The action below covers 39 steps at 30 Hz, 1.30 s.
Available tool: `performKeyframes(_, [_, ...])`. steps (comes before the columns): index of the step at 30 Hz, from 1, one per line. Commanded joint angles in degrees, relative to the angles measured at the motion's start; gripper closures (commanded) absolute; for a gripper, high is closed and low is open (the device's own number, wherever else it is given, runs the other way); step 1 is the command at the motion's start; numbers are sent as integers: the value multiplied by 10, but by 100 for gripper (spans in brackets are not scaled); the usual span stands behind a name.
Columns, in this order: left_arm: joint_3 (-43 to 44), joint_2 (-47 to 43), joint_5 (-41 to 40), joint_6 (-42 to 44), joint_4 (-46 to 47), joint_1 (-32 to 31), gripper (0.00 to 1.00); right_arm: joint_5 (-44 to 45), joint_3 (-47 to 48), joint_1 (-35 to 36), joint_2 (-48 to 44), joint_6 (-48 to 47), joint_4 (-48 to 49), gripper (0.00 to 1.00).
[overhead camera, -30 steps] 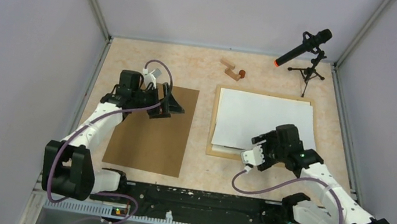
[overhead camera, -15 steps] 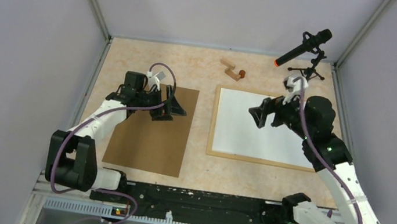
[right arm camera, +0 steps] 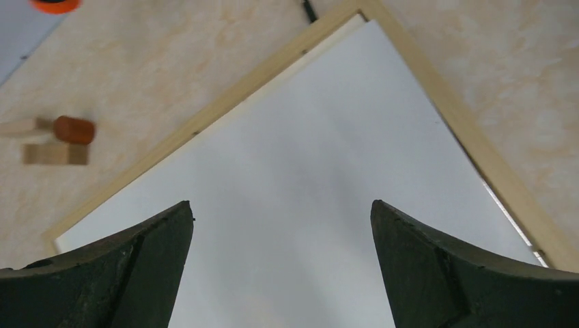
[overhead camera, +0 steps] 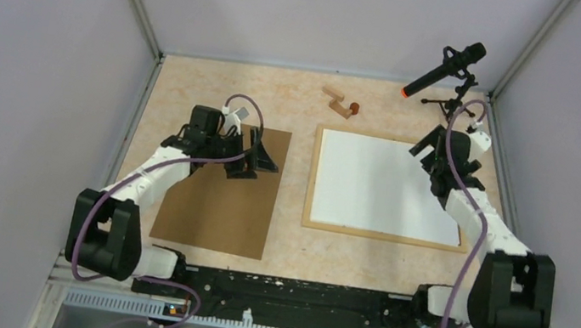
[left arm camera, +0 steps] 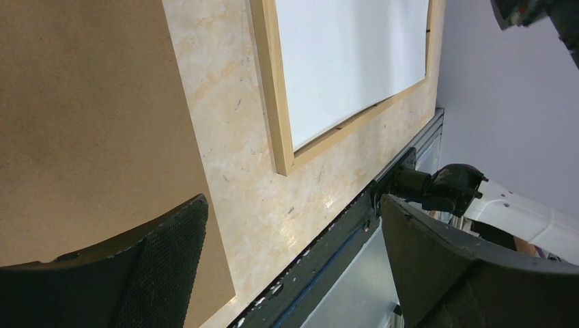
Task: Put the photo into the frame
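Observation:
The frame [overhead camera: 380, 235], light wood with narrow rails, lies flat on the right of the table. A white sheet [overhead camera: 383, 186] lies square inside it; no sunflower print shows on any face. My right gripper [overhead camera: 435, 163] is open and empty, above the frame's far right part; in the right wrist view its fingers [right arm camera: 281, 212] spread over the white sheet [right arm camera: 287, 157] and the rail [right arm camera: 464, 130]. My left gripper [overhead camera: 258, 155] is open and empty above the far right corner of the plain brown board [overhead camera: 223, 193]. The left wrist view shows the board [left arm camera: 89, 123], the frame [left arm camera: 273, 102] and my open left gripper [left arm camera: 293, 212].
Small wooden blocks [overhead camera: 339, 102] lie behind the frame, also in the right wrist view [right arm camera: 48, 140]. A microphone [overhead camera: 446, 68] on a tripod [overhead camera: 452, 109] stands at the back right, close behind my right wrist. Walls enclose three sides.
My right arm swung from the frame's near edge to its far right side. The white sheet, skewed a second ago, now lies square in the frame. My left gripper shifted slightly right.

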Motion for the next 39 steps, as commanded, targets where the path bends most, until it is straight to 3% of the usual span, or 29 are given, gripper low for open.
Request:
performKeyframes(1, [18, -5, -7, -9, 14, -18, 1, 5, 21, -88, 81, -47, 81, 1])
performKeyframes(7, [21, 1, -10, -12, 14, -27, 1, -64, 13, -164, 153, -38, 158, 2])
performKeyframes(14, [25, 5, -10, -9, 12, -29, 1, -115, 28, -201, 227, -35, 192, 3])
performKeyframes(26, [34, 1, -33, 16, -18, -29, 1, -178, 86, -205, 322, -43, 211, 5])
performKeyframes(30, [47, -3, -62, 33, -38, -29, 1, -199, 104, -197, 306, -56, 191, 3])
performKeyframes(32, [62, -5, -108, 50, -61, -27, 1, -151, 138, -165, 269, -106, 126, 1])
performKeyframes(35, [89, 2, -235, 52, -112, -21, 1, 44, 228, -54, 229, -230, -23, 1])
performKeyframes(37, [106, 16, -326, 30, -142, -3, 1, 135, 277, 16, 224, -239, -92, 1])
performKeyframes(39, [108, 26, -389, 5, -144, 35, 1, 133, 311, 74, 228, -200, -143, 1])
